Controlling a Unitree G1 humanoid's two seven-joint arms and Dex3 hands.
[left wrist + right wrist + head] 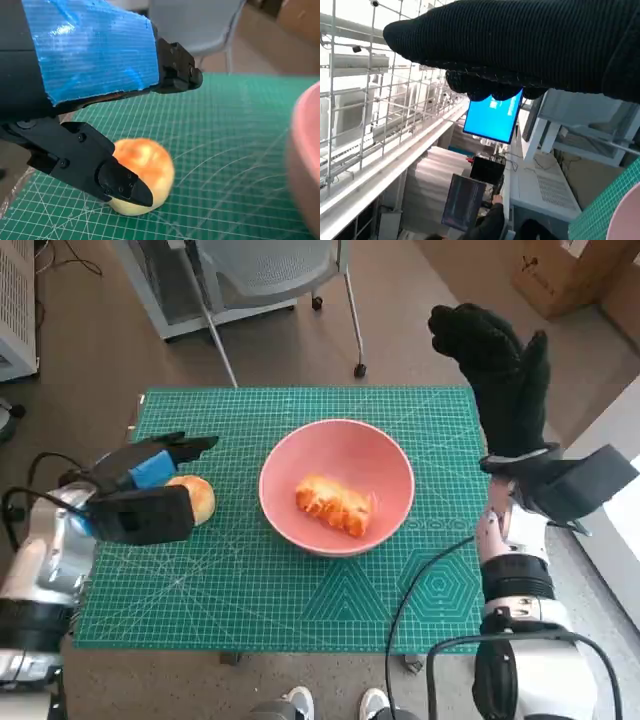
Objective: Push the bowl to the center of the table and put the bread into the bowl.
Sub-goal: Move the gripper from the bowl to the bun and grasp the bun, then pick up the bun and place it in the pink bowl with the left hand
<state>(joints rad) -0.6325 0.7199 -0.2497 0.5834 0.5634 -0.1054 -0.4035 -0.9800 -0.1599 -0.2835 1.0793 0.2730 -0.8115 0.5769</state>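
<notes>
A pink bowl (337, 485) holds golden-orange bread (334, 505); a pale yellow bun (195, 497) sits on the green mat (300, 600) with white gridlines.

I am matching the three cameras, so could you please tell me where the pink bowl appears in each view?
Head view: the pink bowl sits mid-picture on the green mat, with a piece of bread inside.
Left wrist view: only a blurred pink edge at the picture's right side, beyond the round bread roll.
Right wrist view: a pink sliver in the lower right corner.
Shared landmark: the green gridded mat, visible in all three.
</notes>
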